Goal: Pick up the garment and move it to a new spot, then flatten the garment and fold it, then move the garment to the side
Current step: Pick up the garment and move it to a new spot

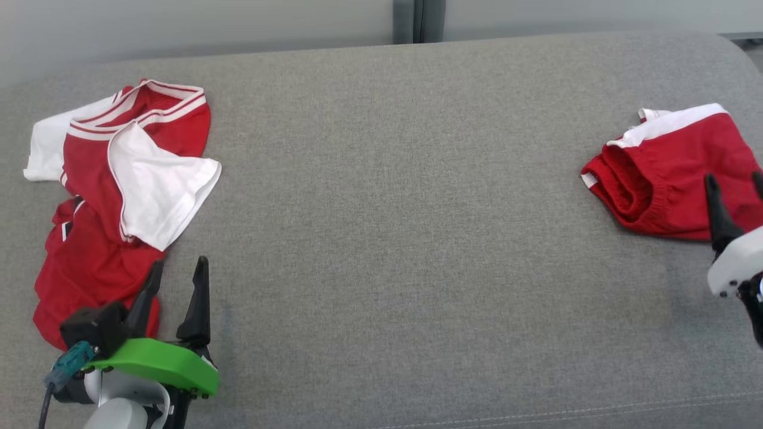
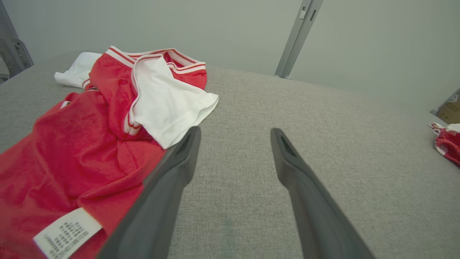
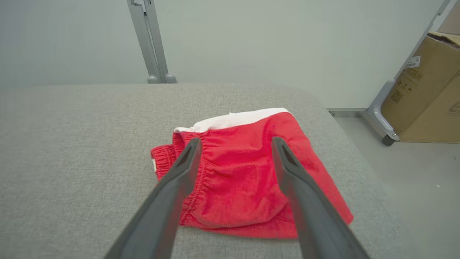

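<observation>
A folded red garment with a white band lies at the far right of the grey padded surface. My right gripper hovers over its near right part, open and holding nothing. In the right wrist view the garment sits between and beyond the spread fingers of the right gripper. A crumpled red and white shirt lies at the far left. My left gripper stands open just off its lower right edge. The left wrist view shows the left gripper open over bare fabric, the shirt to its left.
The surface's right edge drops to the floor close to the folded garment, with a cardboard box and a metal frame leg beyond. A grey wall and a post stand behind the surface.
</observation>
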